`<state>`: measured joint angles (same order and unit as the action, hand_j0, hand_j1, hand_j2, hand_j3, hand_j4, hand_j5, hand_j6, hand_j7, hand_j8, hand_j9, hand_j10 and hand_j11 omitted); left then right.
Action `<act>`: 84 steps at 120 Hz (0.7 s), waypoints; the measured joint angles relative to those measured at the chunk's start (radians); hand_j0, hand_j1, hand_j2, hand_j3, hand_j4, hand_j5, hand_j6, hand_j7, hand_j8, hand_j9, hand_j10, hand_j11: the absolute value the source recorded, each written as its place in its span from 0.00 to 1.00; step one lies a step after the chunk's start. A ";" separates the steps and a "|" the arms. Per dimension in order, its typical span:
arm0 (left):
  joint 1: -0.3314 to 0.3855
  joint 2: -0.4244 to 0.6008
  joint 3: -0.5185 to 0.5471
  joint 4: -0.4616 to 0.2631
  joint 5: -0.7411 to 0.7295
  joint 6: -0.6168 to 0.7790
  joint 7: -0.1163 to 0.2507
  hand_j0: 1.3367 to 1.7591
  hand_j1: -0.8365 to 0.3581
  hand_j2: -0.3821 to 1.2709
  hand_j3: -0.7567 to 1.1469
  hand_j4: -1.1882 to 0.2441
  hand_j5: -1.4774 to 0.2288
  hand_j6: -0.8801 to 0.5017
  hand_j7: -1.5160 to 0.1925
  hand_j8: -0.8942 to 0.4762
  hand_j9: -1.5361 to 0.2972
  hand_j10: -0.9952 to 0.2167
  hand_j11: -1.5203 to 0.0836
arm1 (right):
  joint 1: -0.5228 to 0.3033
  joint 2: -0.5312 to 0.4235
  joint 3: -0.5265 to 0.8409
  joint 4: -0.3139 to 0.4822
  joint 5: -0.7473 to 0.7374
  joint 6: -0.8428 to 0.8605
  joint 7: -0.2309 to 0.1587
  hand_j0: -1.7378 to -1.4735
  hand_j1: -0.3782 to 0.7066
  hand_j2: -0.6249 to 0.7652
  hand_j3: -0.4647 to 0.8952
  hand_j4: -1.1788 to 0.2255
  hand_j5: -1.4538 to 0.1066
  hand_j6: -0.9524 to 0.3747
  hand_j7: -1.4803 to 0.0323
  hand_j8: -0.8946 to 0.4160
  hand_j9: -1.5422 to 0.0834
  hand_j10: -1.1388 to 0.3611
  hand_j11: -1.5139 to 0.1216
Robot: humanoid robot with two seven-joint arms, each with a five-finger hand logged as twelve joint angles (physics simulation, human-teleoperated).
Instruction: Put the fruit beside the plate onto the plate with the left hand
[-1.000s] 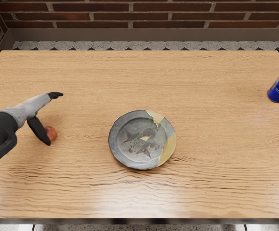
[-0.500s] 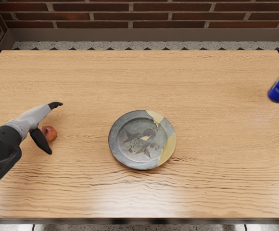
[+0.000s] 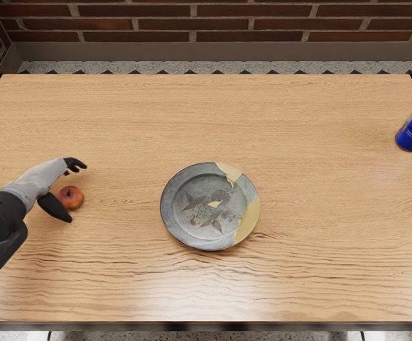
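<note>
The fruit (image 3: 71,197) lies on the desk (image 3: 298,128) left of the plate (image 3: 209,206), the left hand (image 3: 50,183) beside it with fingers spread, gripping nothing, so grasping, carrying and placing all remain.

A small red fruit (image 3: 71,197), round like an apple, is seen at the left of the frame, a little below mid-height. A round grey plate (image 3: 167,210) is laid flat near the centre, to the right of the fruit and clearly apart from it. The plate is painted with a dark leaf pattern and edged with a yellowish band along its right rim.
</note>
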<state>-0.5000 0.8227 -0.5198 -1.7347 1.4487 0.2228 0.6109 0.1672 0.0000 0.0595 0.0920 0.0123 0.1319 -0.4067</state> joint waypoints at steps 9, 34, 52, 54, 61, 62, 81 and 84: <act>0.000 0.001 0.000 0.003 0.000 0.002 0.000 0.76 0.68 0.27 0.40 0.61 0.63 0.41 0.65 0.42 0.62 0.56 0.70 | 0.000 0.000 0.000 0.000 0.000 0.000 0.000 0.30 0.03 0.45 0.34 0.84 0.93 0.72 0.98 0.68 0.95 0.76 0.93; -0.002 -0.016 0.000 0.042 -0.002 0.004 0.000 0.76 0.65 0.28 0.40 0.59 0.60 0.38 0.62 0.40 0.59 0.53 0.67 | 0.001 0.000 -0.001 0.000 0.000 0.000 0.000 0.30 0.03 0.45 0.34 0.84 0.93 0.72 0.98 0.68 0.95 0.76 0.93; 0.000 -0.017 0.000 0.054 -0.003 0.004 0.000 0.74 0.62 0.28 0.43 0.56 0.58 0.36 0.60 0.38 0.57 0.51 0.64 | 0.001 0.000 -0.001 0.000 0.000 0.000 0.000 0.30 0.03 0.45 0.34 0.84 0.93 0.72 0.98 0.68 0.95 0.76 0.93; -0.001 -0.017 0.000 0.055 -0.004 0.004 0.000 0.75 0.62 0.28 0.43 0.56 0.58 0.36 0.60 0.37 0.57 0.51 0.64 | 0.001 0.000 -0.001 0.000 0.000 0.000 0.000 0.30 0.03 0.45 0.34 0.84 0.93 0.72 0.98 0.68 0.95 0.76 0.93; -0.001 -0.022 0.000 0.055 -0.003 0.004 0.000 0.80 0.61 0.27 0.47 0.56 0.57 0.35 0.59 0.37 0.56 0.50 0.64 | 0.001 0.000 -0.001 0.000 0.000 0.000 0.000 0.30 0.03 0.45 0.34 0.84 0.93 0.72 0.98 0.68 0.95 0.76 0.93; -0.001 -0.023 0.000 0.054 -0.003 0.004 0.001 0.80 0.61 0.27 0.48 0.56 0.57 0.35 0.59 0.36 0.56 0.50 0.63 | 0.001 0.000 -0.001 0.000 0.000 0.000 0.000 0.30 0.03 0.45 0.34 0.84 0.93 0.72 0.98 0.68 0.95 0.76 0.93; -0.002 -0.025 0.000 0.038 -0.004 0.004 0.001 0.76 0.58 0.28 0.44 0.54 0.55 0.33 0.57 0.34 0.54 0.47 0.61 | 0.002 0.000 -0.001 0.000 0.000 0.000 0.000 0.30 0.03 0.45 0.34 0.84 0.93 0.72 0.98 0.68 0.95 0.76 0.93; -0.002 -0.025 0.000 0.036 -0.004 0.004 0.000 0.76 0.57 0.28 0.44 0.53 0.55 0.33 0.57 0.34 0.54 0.47 0.61 | 0.002 0.000 -0.001 0.000 0.000 0.000 0.000 0.30 0.03 0.45 0.34 0.84 0.93 0.72 0.98 0.68 0.95 0.76 0.93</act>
<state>-0.5015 0.7977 -0.5199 -1.6990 1.4447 0.2268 0.6113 0.1687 0.0000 0.0584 0.0920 0.0122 0.1318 -0.4066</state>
